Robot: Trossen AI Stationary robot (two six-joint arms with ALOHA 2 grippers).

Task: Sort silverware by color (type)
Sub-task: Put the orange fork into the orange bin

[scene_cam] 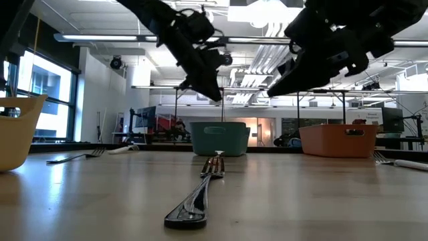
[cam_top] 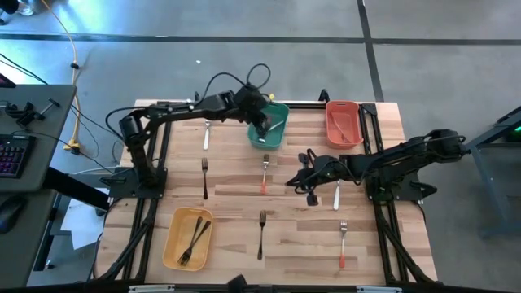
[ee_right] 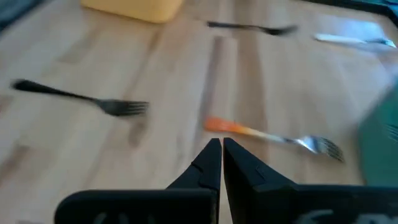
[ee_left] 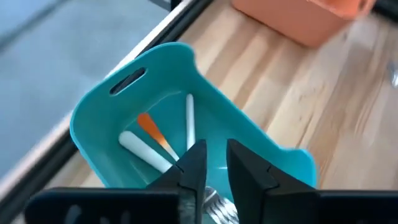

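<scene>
The left gripper (cam_top: 262,124) hangs over the teal bin (cam_top: 277,137) at the far middle of the table, its jaws a narrow way apart with nothing between them. Below it in the bin lie white-handled forks (ee_left: 144,151) and one orange-red-handled fork (ee_left: 153,132), so the drop looks done but mixed. To finish well, the arm should rise straight up clear of the bin wall before swinging away, so a finger does not catch the rim and drag it. The right gripper (cam_top: 312,181) hovers shut and empty above the table's middle, just to the right of a red-handled fork (ee_right: 267,137), and I judge the orange bin its next target; to pick up a fork it needs to open, line up across the thin handle and come down square, since so flat a handle slips easily. Other forks lie scattered on the pale wood table (cam_top: 228,203): black ones (cam_top: 261,232) near the front and left, a white-handled one (cam_top: 207,135) by the teal bin, a red-handled one (cam_top: 343,244) at front right. Two black forks sit in the yellow bin (cam_top: 173,244); the orange bin (cam_top: 343,122) stands at far right. Beyond is a grey floor, a desk with a keyboard (cam_top: 11,155), and a workshop under ceiling strip lights.
</scene>
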